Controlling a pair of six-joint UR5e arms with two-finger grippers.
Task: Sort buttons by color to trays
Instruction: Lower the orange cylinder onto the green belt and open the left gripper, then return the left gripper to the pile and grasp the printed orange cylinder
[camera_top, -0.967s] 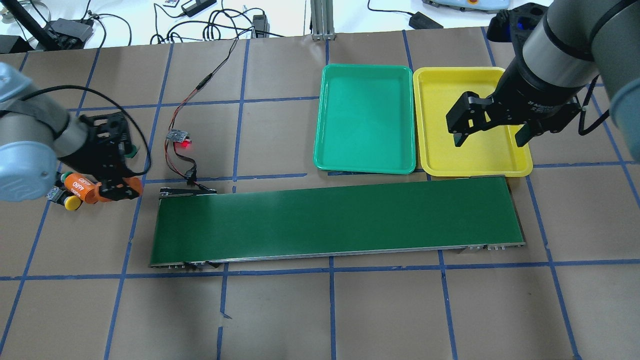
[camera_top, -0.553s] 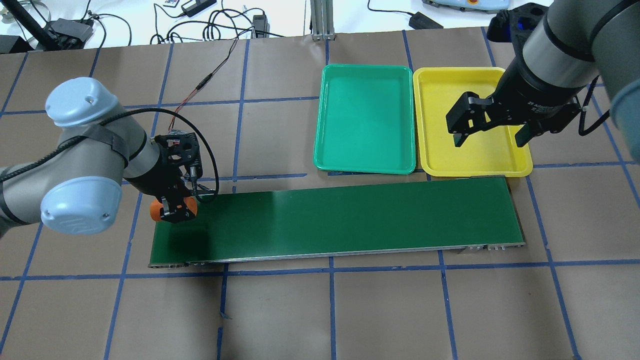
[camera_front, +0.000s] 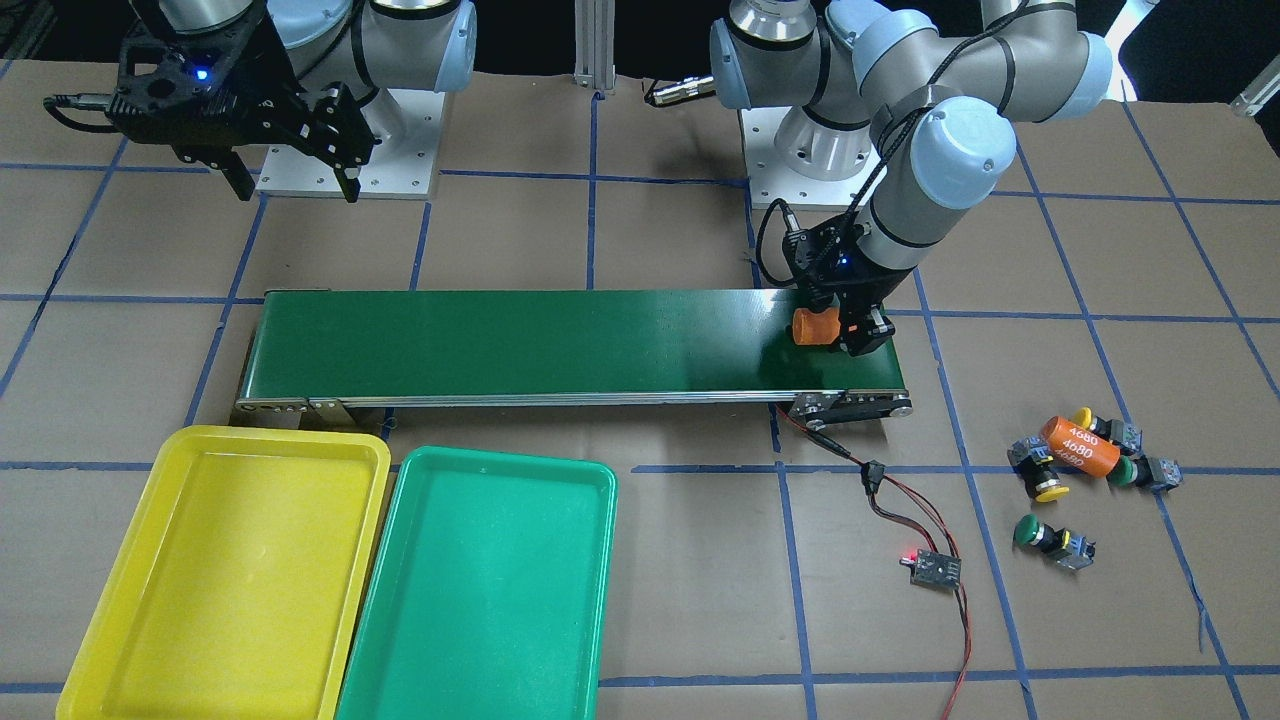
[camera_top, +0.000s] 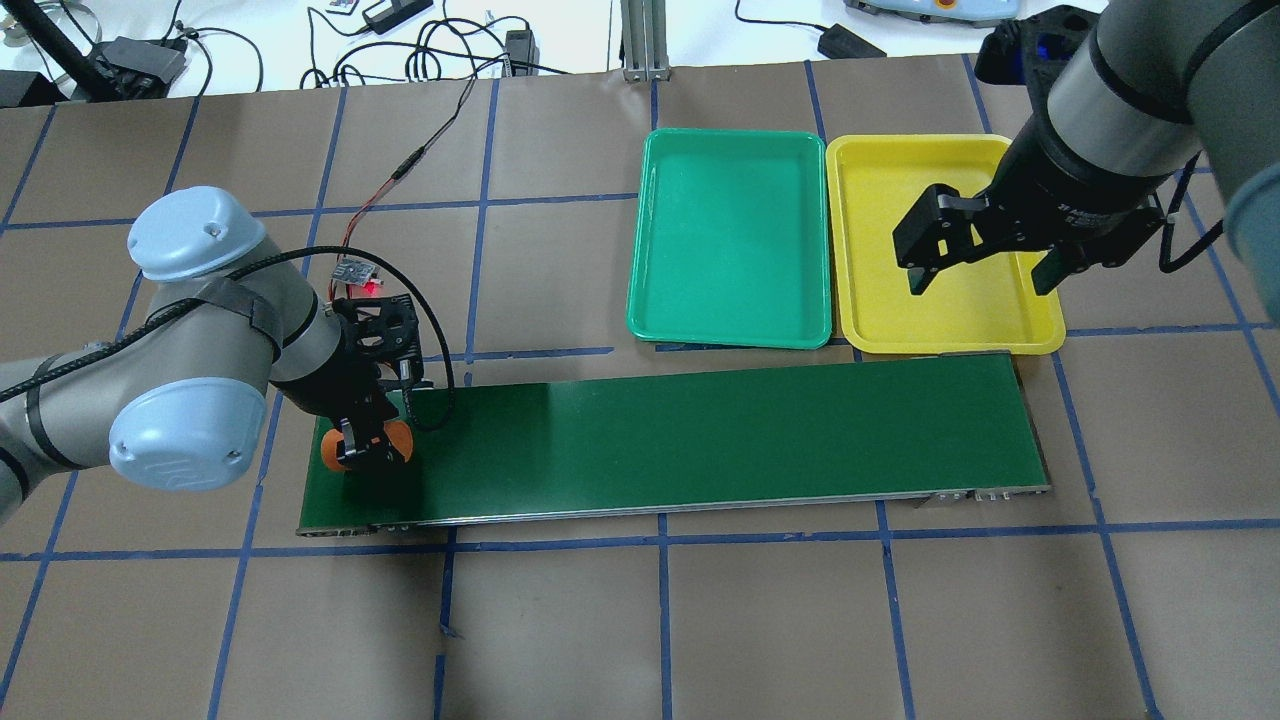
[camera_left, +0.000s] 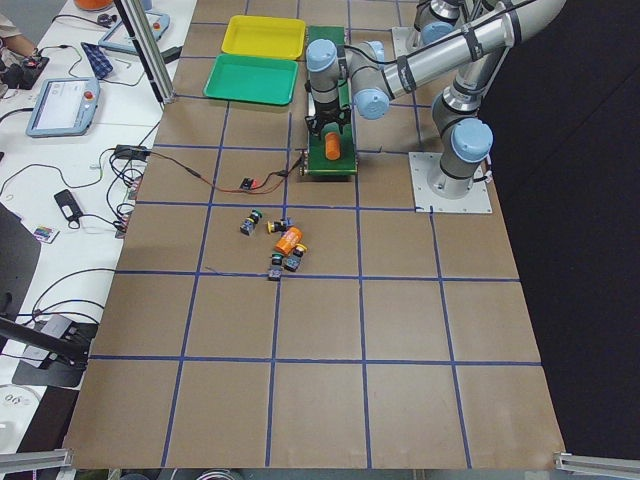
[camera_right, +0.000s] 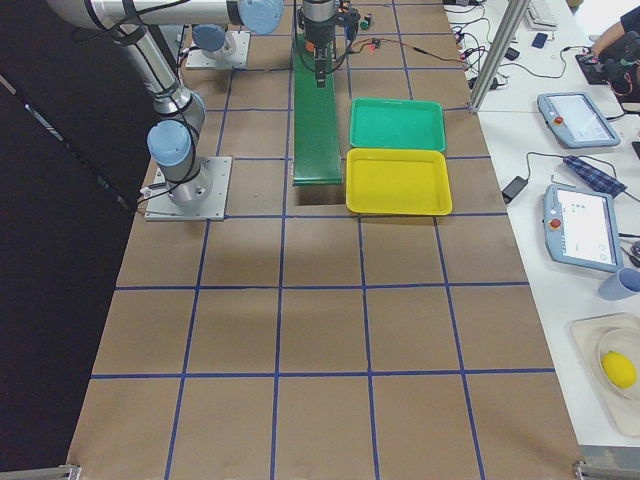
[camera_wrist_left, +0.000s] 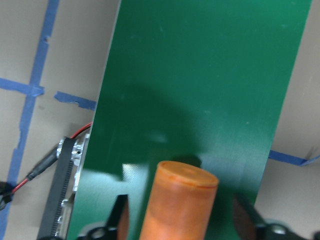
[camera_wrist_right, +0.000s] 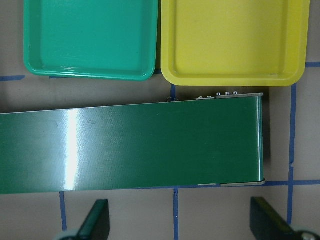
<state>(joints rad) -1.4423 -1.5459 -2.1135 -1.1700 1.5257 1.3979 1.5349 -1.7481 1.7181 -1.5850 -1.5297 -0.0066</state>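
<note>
Two yellow-capped buttons (camera_front: 1040, 480) (camera_front: 1090, 418) and two green-capped buttons (camera_front: 1030, 530) (camera_front: 1125, 470) lie loose on the paper beyond the belt's end, on my left side. In the overhead view my left arm hides them. The green tray (camera_top: 730, 240) and the yellow tray (camera_top: 870, 250) sit side by side behind the conveyor belt (camera_top: 700, 440), both bare. My left gripper (camera_top: 368, 450) is low over the belt's left end, straddling an orange cylinder (camera_wrist_left: 180, 200) lying on it, with a narrow gap at each finger. My right gripper (camera_top: 980, 282) hangs open above the belt's right end.
A second orange cylinder marked 4680 (camera_front: 1078, 447) lies among the buttons. A small circuit board with a red light (camera_front: 935, 568) and its wires (camera_front: 860, 465) run from the belt's end. Cables and devices lie past the table's far edge.
My left arm swung from the pile at the table's left onto the belt's left end, carrying an orange cylinder, and lowered it there. The right arm has not moved.
</note>
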